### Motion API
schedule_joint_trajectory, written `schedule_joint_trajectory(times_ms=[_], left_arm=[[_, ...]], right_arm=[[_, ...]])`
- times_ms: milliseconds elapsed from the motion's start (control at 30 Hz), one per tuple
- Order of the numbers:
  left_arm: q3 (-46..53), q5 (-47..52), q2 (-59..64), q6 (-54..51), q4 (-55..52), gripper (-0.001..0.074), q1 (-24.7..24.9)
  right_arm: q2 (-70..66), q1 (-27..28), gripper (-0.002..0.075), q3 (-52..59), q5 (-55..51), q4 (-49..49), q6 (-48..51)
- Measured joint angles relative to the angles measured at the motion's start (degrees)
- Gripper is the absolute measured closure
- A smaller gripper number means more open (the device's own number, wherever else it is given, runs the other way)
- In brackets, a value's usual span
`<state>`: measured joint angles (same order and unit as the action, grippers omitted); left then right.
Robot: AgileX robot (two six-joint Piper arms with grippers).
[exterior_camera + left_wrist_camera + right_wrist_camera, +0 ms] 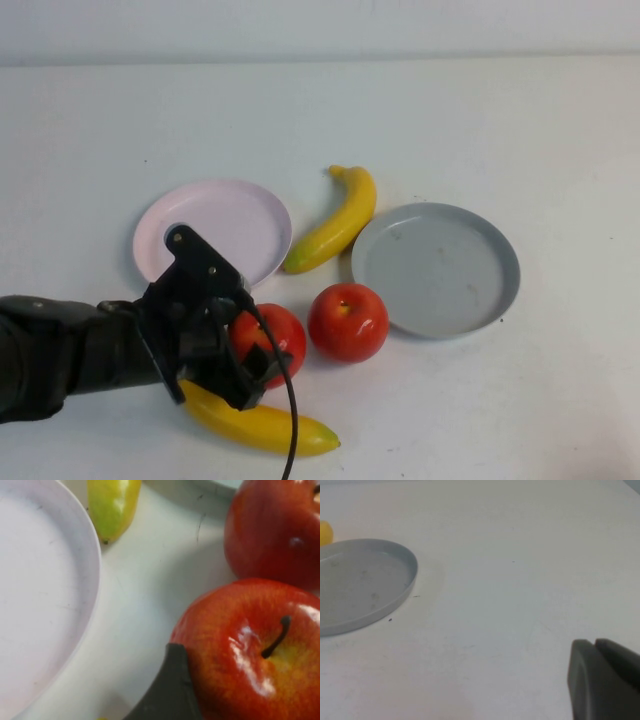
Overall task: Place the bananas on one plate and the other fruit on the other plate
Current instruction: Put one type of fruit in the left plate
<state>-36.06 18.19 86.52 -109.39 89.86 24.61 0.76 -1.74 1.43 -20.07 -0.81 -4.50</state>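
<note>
Nearest the robot, one banana [262, 424] lies flat on the white counter [500, 120], its long axis running from under the left arm out toward the robot's right, the greenish tip pointing right and slightly toward the robot. Just behind it, the left gripper [250, 352] is down at counter level around the nearer apple [275, 340]; its fingers [167, 690] are spread about as wide as the fruit, and in the left wrist view one dark finger lies against the apple's red skin, stem up, though whether the grip is fully closed on it cannot be told. The second apple [348, 321] sits just to the right of the first, close beside it with its yellowish dimple facing up, on the bare counter between the two plates. Farther back and to the left, the pale pink plate [160, 225] lies partly behind the left gripper. To the right, the grey plate [440, 270] rests flat and shows faint scuffs. Between the plates, the other banana [335, 232] lies on a diagonal, its stem end pointing away from the robot and its greenish tip toward the pink plate's rim, near the grey plate. The right gripper [607, 680] shows only as a dark edge in its wrist view, above bare counter well apart from the grey plate; its fingers are shut on nothing.
</note>
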Motion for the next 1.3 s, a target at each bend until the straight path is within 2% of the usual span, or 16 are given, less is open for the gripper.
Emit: schedule_joint_trajectory(times_ms=[133,267,367,533,767,1100,1233,1300], left_arm=[[0.21,-1.82,-4.46,2.21,-0.08,0.0151,0.00],[-0.63,-12.39,-8.72,4.96,2.92,0.0151,0.00],[-3.66,-19.64,-7.98,5.35,4.39,0.0151,0.00],[-11.38,-23.15,-1.53,4.31,4.99,0.0151,0.00],[-19.89,-22.88,7.98,5.53,5.87,0.0151,-2.49],[-20.35,-16.28,11.98,5.90,7.86,0.0151,-9.57],[-20.35,-15.80,14.08,4.89,7.86,0.0150,-9.93],[-20.35,-16.09,15.20,4.79,7.86,0.0108,-9.93]], right_arm=[[0.00,0.00,0.0741,0.00,0.00,0.00,0.00],[0.00,0.00,0.0741,0.00,0.00,0.00,0.00],[0.00,0.00,0.0741,0.00,0.00,0.00,0.00],[0.00,0.00,0.0741,0.00,0.00,0.00,0.00],[0.00,0.00,0.0741,0.00,0.00,0.00,0.00],[0.00,0.00,0.0742,0.00,0.00,0.00,0.00],[0.00,0.00,0.0741,0.00,0.00,0.00,0.00],[0.00,0.00,0.0742,0.00,0.00,0.00,0.00]])
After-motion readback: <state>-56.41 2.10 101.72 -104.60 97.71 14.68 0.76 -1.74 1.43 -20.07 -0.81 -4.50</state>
